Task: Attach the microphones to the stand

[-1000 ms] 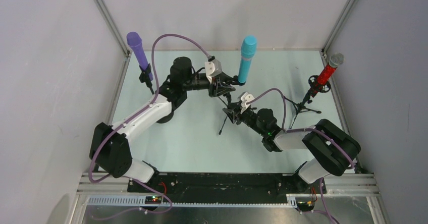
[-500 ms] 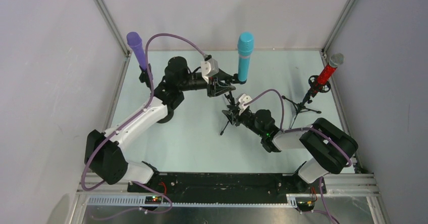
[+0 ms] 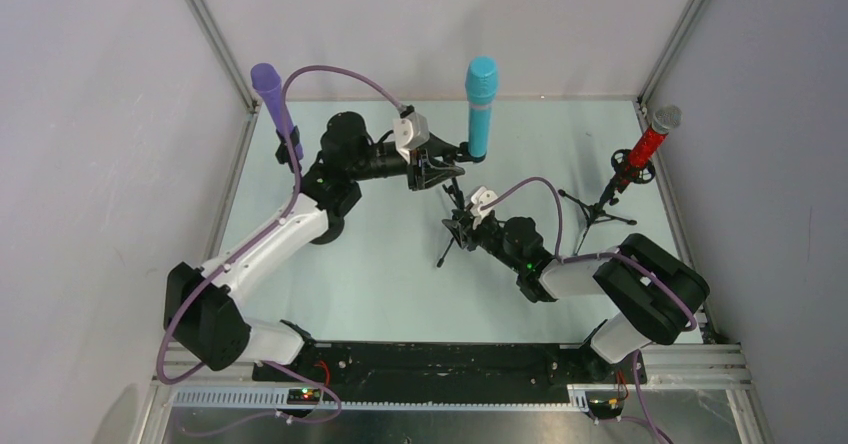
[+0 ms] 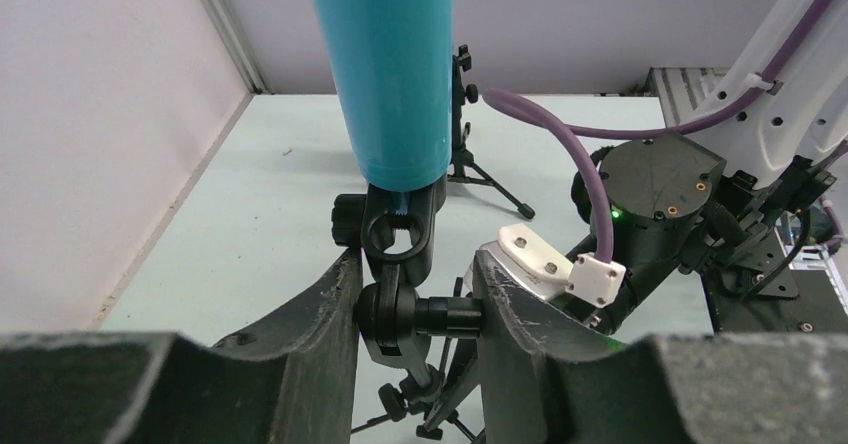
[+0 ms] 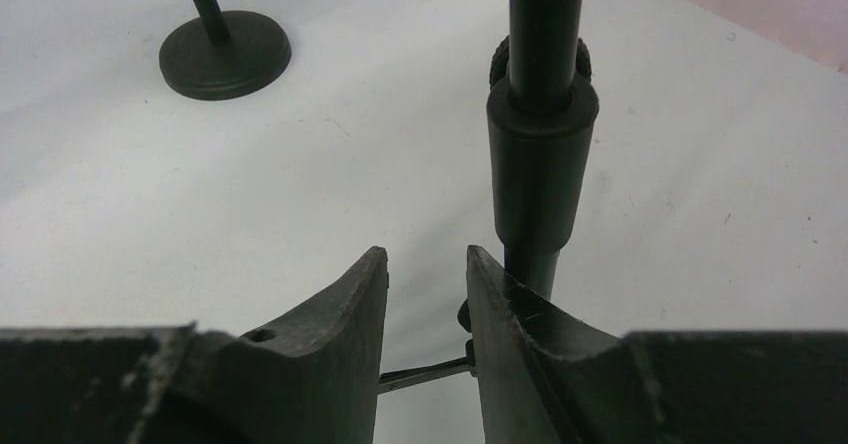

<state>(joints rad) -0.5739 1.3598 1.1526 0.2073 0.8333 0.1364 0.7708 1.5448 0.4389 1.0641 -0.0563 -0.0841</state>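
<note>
Pale green counter [image 3: 380, 274] under white walls [image 3: 420, 24]. From the top I see the purple microphone [image 3: 272, 99] clipped at back left, the red microphone [image 3: 648, 146] on its tripod [image 3: 598, 214] at right, and the teal microphone [image 3: 480, 104] upright mid-counter.

Left wrist: the left gripper [image 4: 415, 284] has its fingers clamped on the black clip [image 4: 397, 236] just beneath the teal microphone.

Right wrist: the right gripper [image 5: 427, 264] has its fingers drawn close, with nothing between them, the pole of the middle stand [image 5: 540, 164] just beyond the right-hand finger.
</note>
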